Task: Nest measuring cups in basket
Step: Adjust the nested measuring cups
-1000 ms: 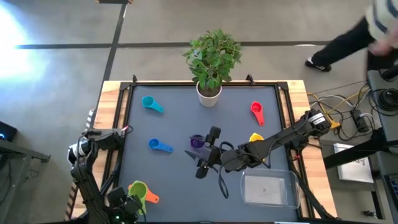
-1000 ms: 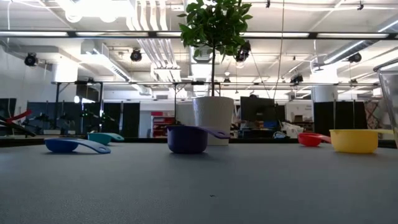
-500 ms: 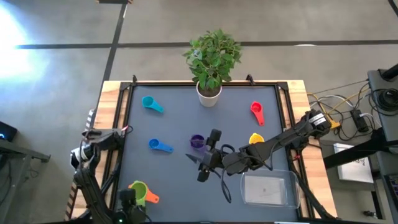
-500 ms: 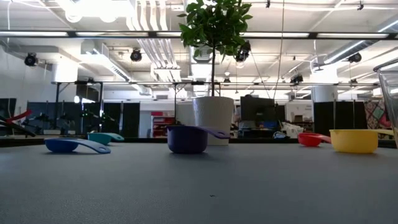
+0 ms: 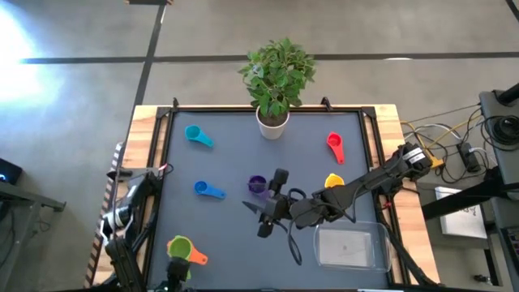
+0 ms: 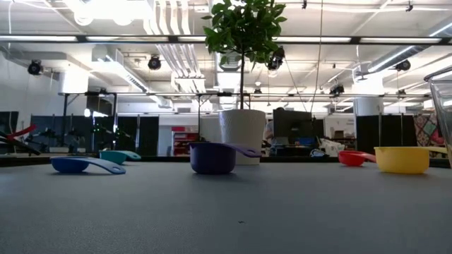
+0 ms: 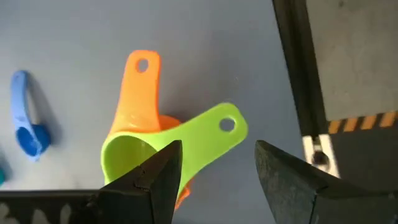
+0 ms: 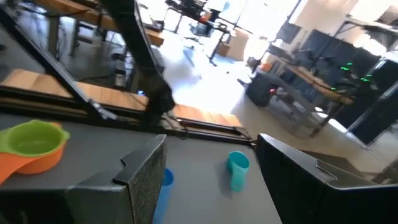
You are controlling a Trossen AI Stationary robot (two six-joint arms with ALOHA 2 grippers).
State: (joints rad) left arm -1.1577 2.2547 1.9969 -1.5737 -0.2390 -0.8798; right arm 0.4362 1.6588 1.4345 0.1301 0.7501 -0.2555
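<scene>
Seven measuring cups, all on the dark matte table mat [image 5: 235,154]; none in the basket [image 5: 349,247].

- Green cup [image 5: 178,246]: smooth glossy plastic, nested inside the orange cup [image 5: 195,258], near front-left corner. The two flat handles, each with a hanging hole, splay apart. Left gripper [image 7: 214,177] hangs above this pair, fingers apart and empty; the green cup's bowl lies below one finger, its handle reaching under the gap.
- Purple cup [image 5: 257,184]: round bowl, upright, mid-table. Right gripper [image 5: 261,215] is held high above the table, fingers spread, nothing between them, not touching the cup.
- Blue cup [image 5: 208,190]: shallow bowl, long handle, left of the purple one.
- Teal cup [image 5: 197,135]: far-left area.
- Red cup [image 5: 335,146]: far-right area.
- Yellow cup [image 5: 334,180]: right side, beside the right arm.
- Basket: clear rectangular plastic tray, rounded corners, front-right, just beside the right arm.
- Potted plant [image 5: 276,77]: leafy, in white pot, far edge centre.
</scene>
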